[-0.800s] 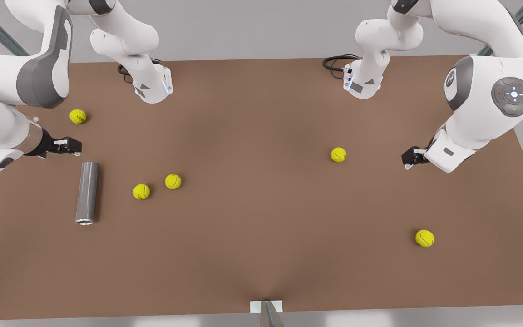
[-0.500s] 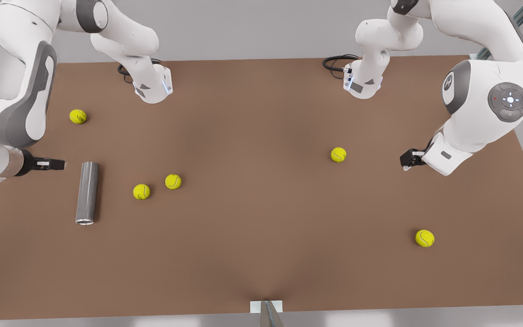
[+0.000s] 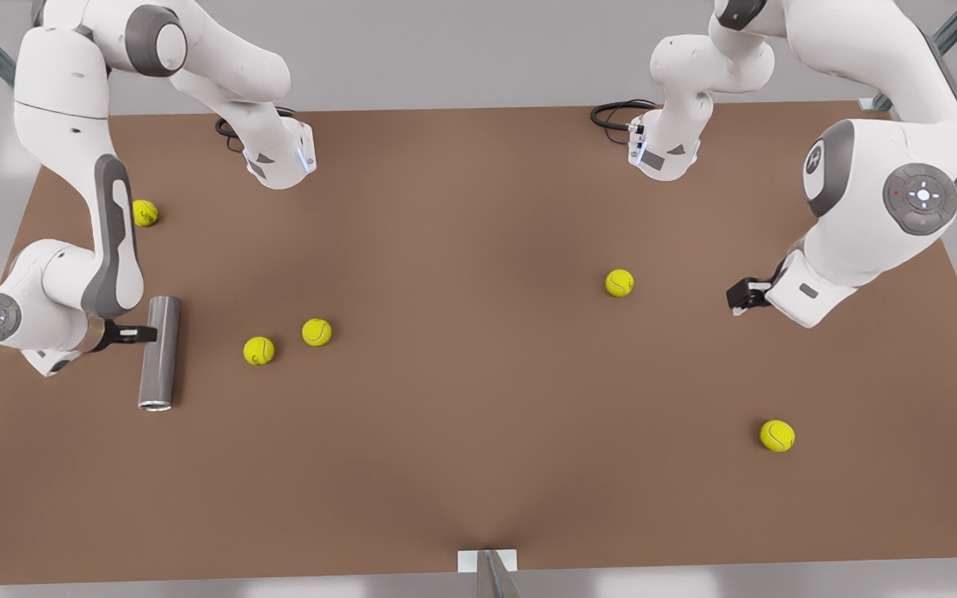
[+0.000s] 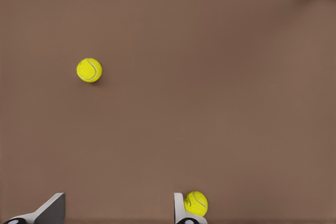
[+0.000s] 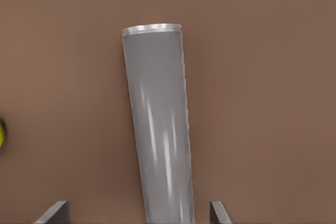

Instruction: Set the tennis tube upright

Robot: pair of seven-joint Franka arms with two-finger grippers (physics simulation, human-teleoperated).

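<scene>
1. Tube (image 3: 159,353) lies flat on your brown table (image 3: 462,432), near the front view's left edge, rimmed end toward the camera.
2. Your right gripper (image 3: 144,334) sits at the tube's side, fingers (image 5: 55,212) spread wide either side of it (not clamping).
3. Your left gripper (image 3: 740,295) waits spread apart, well apart from the tube, near a ball (image 3: 620,282).
</scene>
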